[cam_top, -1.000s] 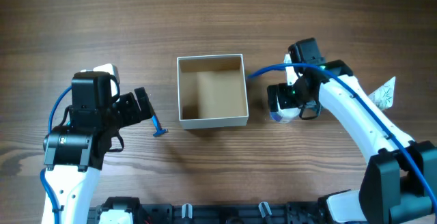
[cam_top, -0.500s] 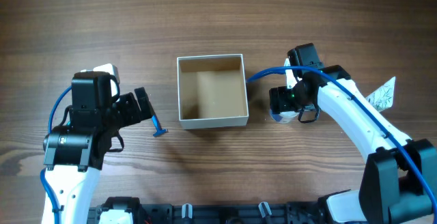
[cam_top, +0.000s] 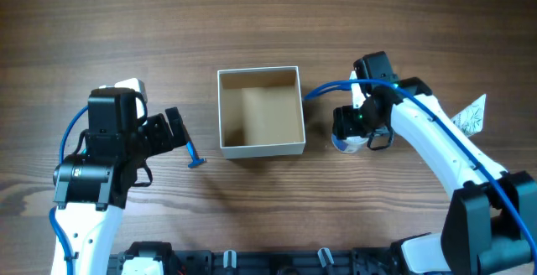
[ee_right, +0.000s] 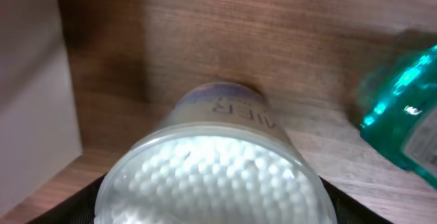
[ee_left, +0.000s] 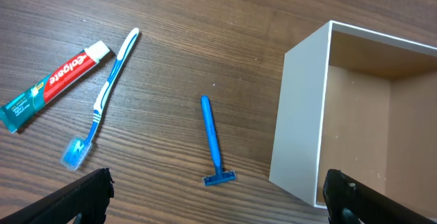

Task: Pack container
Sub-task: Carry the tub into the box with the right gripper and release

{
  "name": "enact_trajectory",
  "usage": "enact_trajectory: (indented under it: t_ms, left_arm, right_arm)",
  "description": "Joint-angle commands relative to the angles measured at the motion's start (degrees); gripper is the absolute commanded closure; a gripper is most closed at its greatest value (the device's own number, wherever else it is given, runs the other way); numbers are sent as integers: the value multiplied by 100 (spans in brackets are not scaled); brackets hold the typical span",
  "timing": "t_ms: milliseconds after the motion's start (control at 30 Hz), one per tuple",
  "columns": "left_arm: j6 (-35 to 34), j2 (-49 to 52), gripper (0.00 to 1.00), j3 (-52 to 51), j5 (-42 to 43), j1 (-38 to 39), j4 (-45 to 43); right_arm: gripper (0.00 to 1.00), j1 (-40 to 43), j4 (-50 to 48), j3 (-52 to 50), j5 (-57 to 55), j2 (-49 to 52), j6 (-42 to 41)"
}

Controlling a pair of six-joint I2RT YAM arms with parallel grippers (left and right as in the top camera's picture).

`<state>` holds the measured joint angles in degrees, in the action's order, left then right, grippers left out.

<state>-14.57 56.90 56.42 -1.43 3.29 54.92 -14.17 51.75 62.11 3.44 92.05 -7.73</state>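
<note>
At 3 o'clock of the container [cam_top: 260,111], which stands empty at mid-table, the right gripper [cam_top: 352,129] straddles a clear-topped jar of cotton swabs [ee_right: 215,176]. Its fingers flank the jar closely, but the views do not settle whether they are pressing it. Make sure you have a firm, centred hold on the round wall before you lift. Raise the jar clear of the thin white rim, carry it toward 9 o'clock and set it into a corner, leaving room for the rest. Mind the teal bottle [ee_right: 403,115] just beside the jar. The left gripper [cam_top: 176,129] hangs at 9 o'clock of the container, spread wide and holding nothing. By count you have one container, one jar, one teal bottle, one blue razor [ee_left: 213,142], one toothbrush [ee_left: 106,91], one toothpaste tube [ee_left: 51,84] and one white sachet [cam_top: 470,116].
</note>
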Motion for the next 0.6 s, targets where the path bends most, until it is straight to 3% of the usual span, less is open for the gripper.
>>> enact_trajectory:
  t_ms: [0, 133, 233, 567]
  left_arm:
    - [-111, 0, 0, 103, 48, 20, -22]
    - [-111, 0, 0, 103, 48, 20, -22]
    - [-114, 0, 0, 103, 48, 20, -22]
    - [-114, 0, 0, 103, 50, 20, -22]
  right_arm:
    - [96, -46, 509, 1259, 98, -133, 26]
    - [96, -356, 1182, 2898, -2, -192, 269]
    - [96, -973, 1145, 3829, -4, -190, 446]
    - [96, -2645, 321, 3904, -214, 1008, 468]
